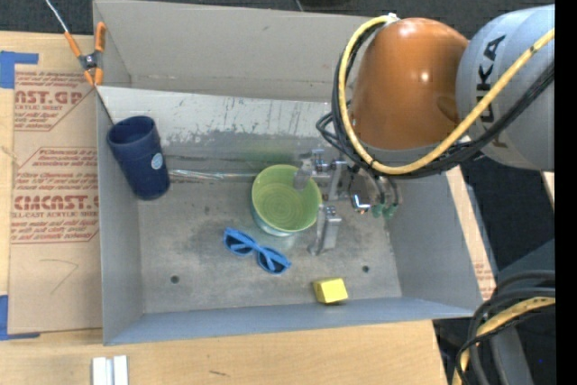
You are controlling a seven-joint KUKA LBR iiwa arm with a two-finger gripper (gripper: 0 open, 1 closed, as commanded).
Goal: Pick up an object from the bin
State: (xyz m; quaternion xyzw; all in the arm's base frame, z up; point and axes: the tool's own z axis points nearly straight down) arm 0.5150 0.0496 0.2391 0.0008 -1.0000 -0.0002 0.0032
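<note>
At the far left of the bin [225, 50], a dark blue cup [138, 156] is seen lying on its side against the wall, well apart from the gripper. Nearer the middle, a pair of blue glasses [257, 250] is laid flat on the floor, just below a light green cup [281, 198] that stands with its mouth up. A small yellow block [331, 290] is found near the front wall, to the right of the glasses.

The gripper [317, 201] is held at the green cup's right rim, with its fingers set apart, one above and one below. This is judged to be a stance for taking the cup by its rim. Whether the rim is already between the fingers cannot be told, so no grasp is claimed.

The bin floor is grey metal, scuffed and scratched, with plenty of free space around each thing. Dark flooring is seen beyond the bin's far wall.
</note>
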